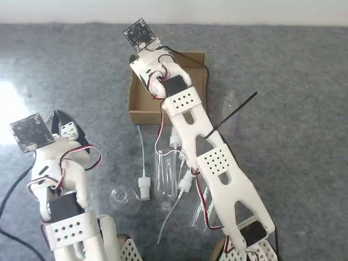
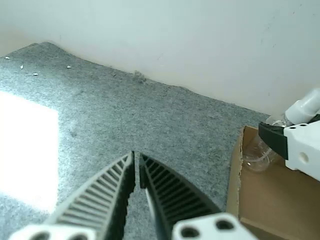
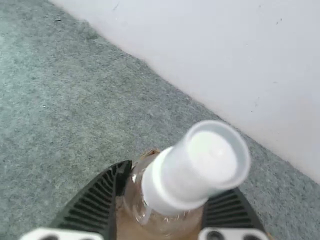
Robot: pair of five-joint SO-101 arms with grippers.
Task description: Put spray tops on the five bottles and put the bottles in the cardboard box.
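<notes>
We see the cardboard box [image 1: 142, 116] standing open at the far side of the grey felt table [image 1: 293, 81], ready to take bottles from above. Our right gripper [image 3: 170, 200] hangs over it, clamped on a clear bottle [image 3: 136, 199] that wears its white spray top [image 3: 200, 162], probably for release. Our left gripper [image 2: 137, 165] rests closed and empty, well apart. Uncapped bottles [image 1: 165, 173] and a loose spray top [image 1: 144, 186] lie near the arms' bases.

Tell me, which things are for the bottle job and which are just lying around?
For the job:
cardboard box
capped bottle held in the right tool
bare bottles lying on the carpet
loose spray tops with tubes
left tool, shut and empty

Just around:
black strip beside the right arm
grey carpet
white wall
</notes>
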